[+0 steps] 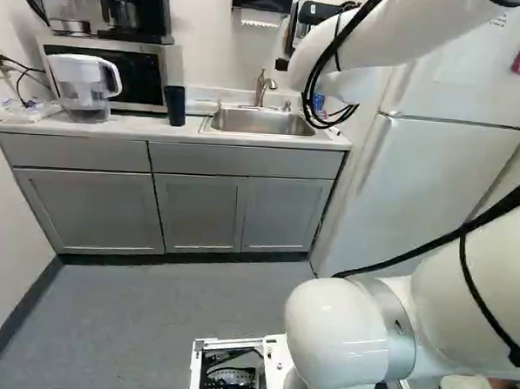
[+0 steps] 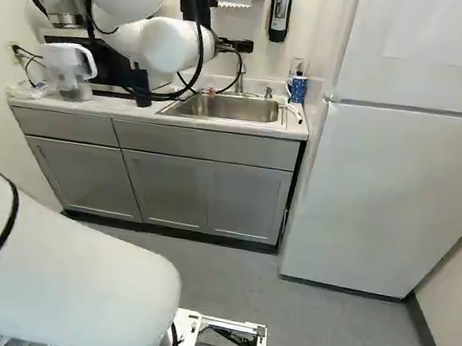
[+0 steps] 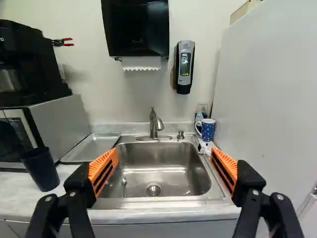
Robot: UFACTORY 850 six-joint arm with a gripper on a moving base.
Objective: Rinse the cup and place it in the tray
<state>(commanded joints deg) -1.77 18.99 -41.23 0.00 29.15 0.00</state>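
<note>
Dark-blue cup [image 3: 40, 171], likely the one meant, upright on pale surface [image 3: 15, 198], ten o'clock from gripper [image 3: 165, 154], long axis vertical. Gripper wide open, holding nothing; next move probably leftward, closing across cup's sides. Patterned mug [image 3: 208, 130] at one o'clock, beside fridge [image 3: 267, 99]. Metal tray [image 3: 96, 147] at eleven, between microwave [image 3: 67, 119] and sink [image 3: 158, 202]. Faucet [image 3: 154, 124] at twelve, against wall.

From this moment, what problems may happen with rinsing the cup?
It might take the wrong cup: a dark tumbler stands near the tray, a spotted mug beside the sink.
The mug stands close to the refrigerator, so the open end effector may bump this side.
</note>
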